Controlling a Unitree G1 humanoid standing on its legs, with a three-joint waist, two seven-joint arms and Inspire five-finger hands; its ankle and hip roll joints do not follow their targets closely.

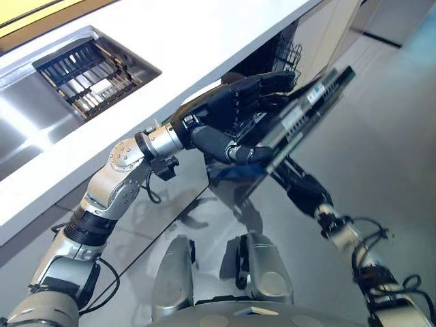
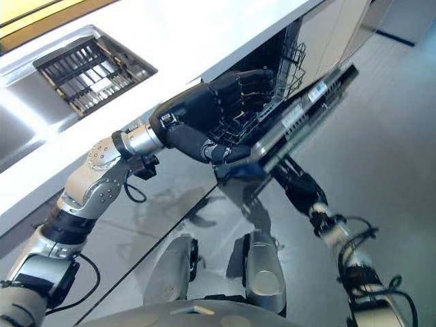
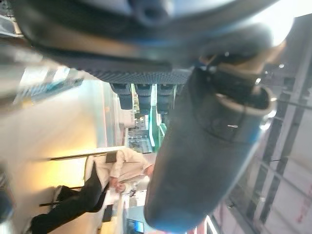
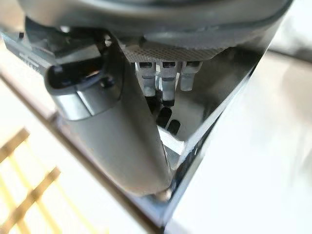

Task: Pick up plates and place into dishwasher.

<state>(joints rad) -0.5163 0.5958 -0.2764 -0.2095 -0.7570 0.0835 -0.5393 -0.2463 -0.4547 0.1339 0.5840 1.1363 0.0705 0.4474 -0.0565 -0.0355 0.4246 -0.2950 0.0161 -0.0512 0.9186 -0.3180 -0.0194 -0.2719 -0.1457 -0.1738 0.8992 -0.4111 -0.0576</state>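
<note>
The dishwasher door [image 1: 315, 97] is dark and glossy and hangs half open under the white counter [image 1: 204, 41]. My left hand [image 1: 231, 109] hovers over its inner side near the top edge, fingers relaxed, with the thumb [image 3: 204, 146] beside the door's corner. Beneath the door, my right hand [image 1: 303, 187] reaches up against the outer face. There its straight fingers [image 4: 168, 78] and thumb [image 4: 117, 131] touch the shiny panel. The wire rack [image 2: 272, 102] of the dishwasher shows behind the left hand. I see no plate in either hand.
A steel sink [image 1: 27, 129] is set in the counter at the left, with a slatted drying rack [image 1: 88, 71] in it. Pale floor [image 1: 395, 150] spreads out to the right of the door. A cabinet front [image 1: 334, 27] stands beyond the dishwasher.
</note>
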